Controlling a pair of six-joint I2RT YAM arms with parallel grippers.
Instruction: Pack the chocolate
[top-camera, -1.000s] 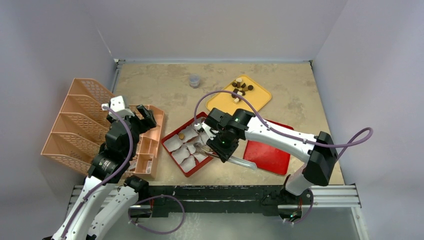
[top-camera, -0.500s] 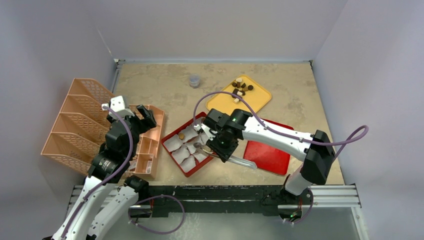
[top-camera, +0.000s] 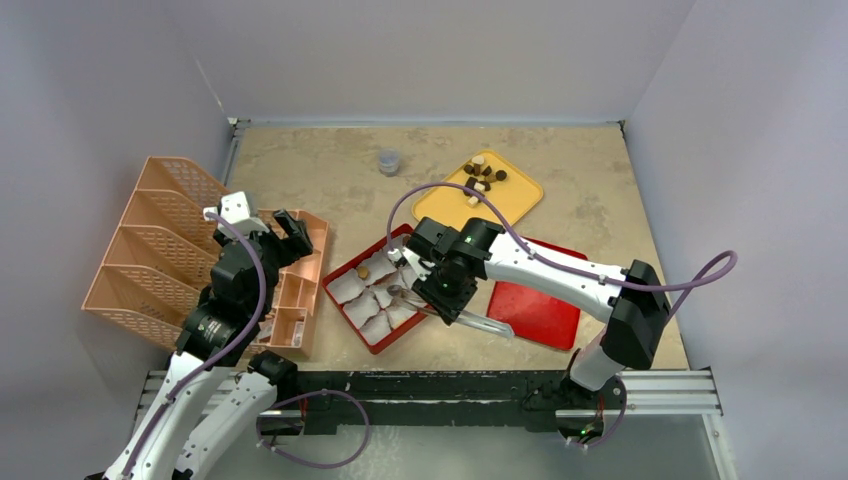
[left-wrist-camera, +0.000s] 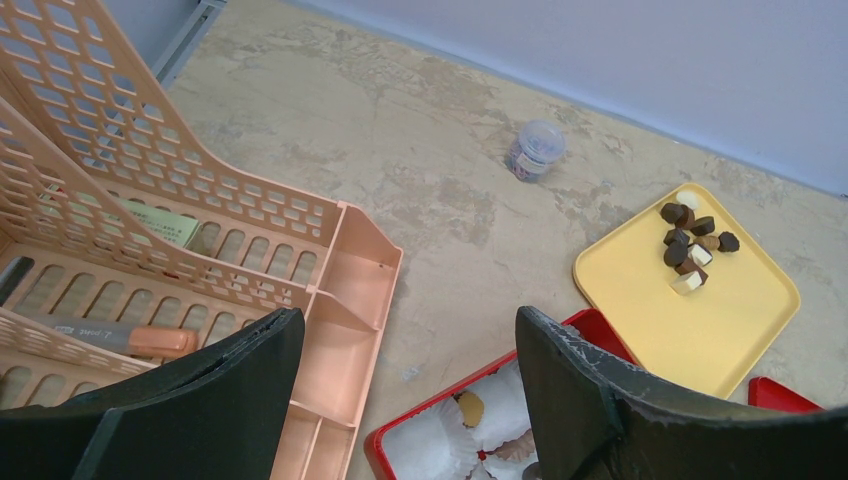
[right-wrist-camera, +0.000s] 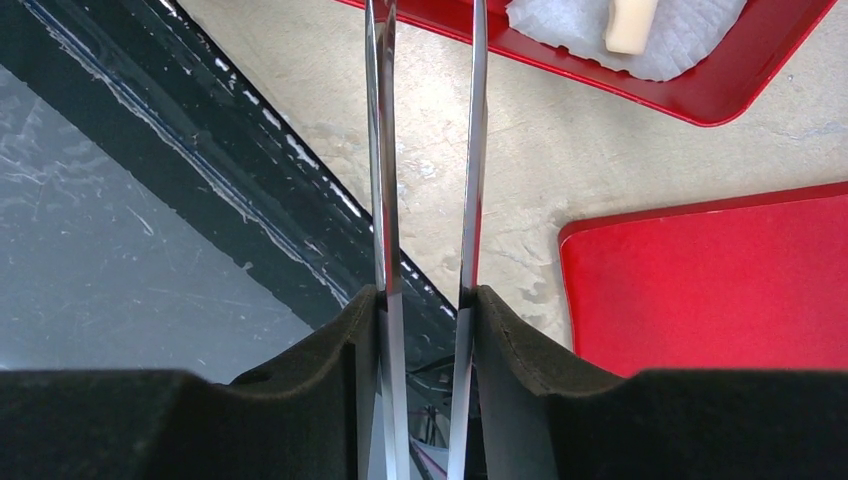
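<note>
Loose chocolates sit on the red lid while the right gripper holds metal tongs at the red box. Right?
No: the top view shows the chocolates on the yellow tray, not the red lid. The right gripper does hold metal tongs at the red box.

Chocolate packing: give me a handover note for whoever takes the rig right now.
Left gripper: open, empty, above the organizer.
Right gripper: shut on tweezers, tips over the box.
Done: a light brown piece and a cream piece sit in the box's paper cups.
To do: chocolates clustered on the yellow tray; some visible cups look empty; lid lies beside the box.
</note>
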